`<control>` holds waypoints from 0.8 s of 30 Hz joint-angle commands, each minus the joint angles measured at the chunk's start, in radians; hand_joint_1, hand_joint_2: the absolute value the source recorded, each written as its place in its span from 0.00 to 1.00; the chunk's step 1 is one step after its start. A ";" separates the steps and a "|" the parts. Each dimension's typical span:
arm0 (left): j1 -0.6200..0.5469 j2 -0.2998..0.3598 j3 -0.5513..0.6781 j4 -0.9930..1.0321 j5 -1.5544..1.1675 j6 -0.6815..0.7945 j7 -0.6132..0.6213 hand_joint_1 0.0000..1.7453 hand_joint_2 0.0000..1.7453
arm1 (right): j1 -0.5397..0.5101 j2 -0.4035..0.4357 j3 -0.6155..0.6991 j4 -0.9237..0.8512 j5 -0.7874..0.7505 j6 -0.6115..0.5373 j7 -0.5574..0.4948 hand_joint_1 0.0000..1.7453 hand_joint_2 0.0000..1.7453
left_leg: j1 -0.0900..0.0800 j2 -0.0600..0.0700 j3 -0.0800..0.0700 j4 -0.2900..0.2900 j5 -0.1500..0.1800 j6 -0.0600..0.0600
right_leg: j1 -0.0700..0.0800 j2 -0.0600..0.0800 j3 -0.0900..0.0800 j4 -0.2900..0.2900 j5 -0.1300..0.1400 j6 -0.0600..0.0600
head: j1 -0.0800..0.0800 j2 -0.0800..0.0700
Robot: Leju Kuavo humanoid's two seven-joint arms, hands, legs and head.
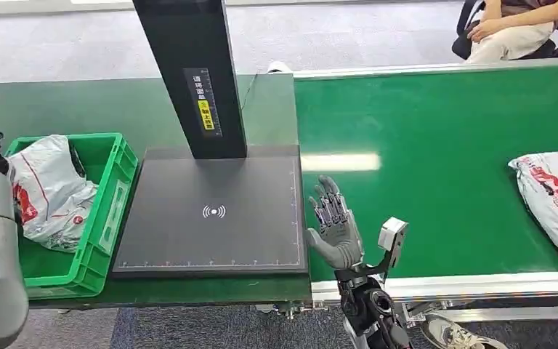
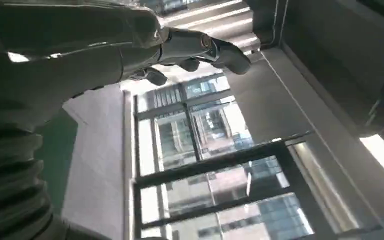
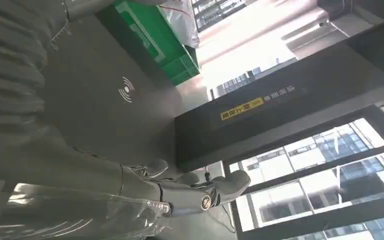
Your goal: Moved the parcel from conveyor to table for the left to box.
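The parcel (image 1: 556, 196) lies on the green conveyor belt (image 1: 436, 138) — well right of the right robot hand (image 1: 334, 227), whose fingers are spread, empty. Left robot hand (image 2: 130, 55): fingers extended, holding nothing.

A green desk (image 1: 58, 102) is seen on the left, and a green conveyor (image 1: 421, 123) adjoins it on the right, edged by a metal rail along its near side. On the desk, a green crate (image 1: 105, 218) is placed at the left, with a grey parcel (image 1: 47, 190) lying inside it. Just beside the crate, a dark scanner plate (image 1: 214, 214) is set flat, from whose far edge a black post (image 1: 192, 73) rises. On the conveyor, another grey parcel (image 1: 556, 196) is laid at the far right.
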 commanded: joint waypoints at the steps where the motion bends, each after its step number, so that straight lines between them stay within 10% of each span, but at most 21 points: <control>1: 0.181 -0.110 -0.164 -0.264 0.215 -0.317 0.024 0.00 1.00 | -0.020 -0.030 -0.026 -0.022 -0.001 -0.009 0.003 0.00 1.00 | 0.000 -0.006 0.000 -0.001 0.001 0.002 | 0.000 -0.006 0.002 -0.001 0.000 -0.001 | 0.000 0.000; 10: 0.571 -0.171 -0.337 -0.547 0.331 -0.560 -0.067 0.00 1.00 | 0.014 -0.051 -0.046 -0.083 0.023 -0.004 -0.008 0.00 1.00 | -0.002 -0.002 0.003 -0.002 0.000 0.002 | -0.002 -0.003 0.004 -0.002 0.000 -0.001 | 0.000 0.000; 24: 0.710 -0.327 -0.442 -0.457 0.318 -0.692 0.006 0.00 1.00 | -0.009 -0.038 -0.021 -0.063 0.058 0.012 0.002 0.00 1.00 | -0.002 -0.005 0.003 -0.002 -0.001 0.003 | -0.001 -0.005 0.006 -0.003 0.000 -0.001 | 0.000 0.000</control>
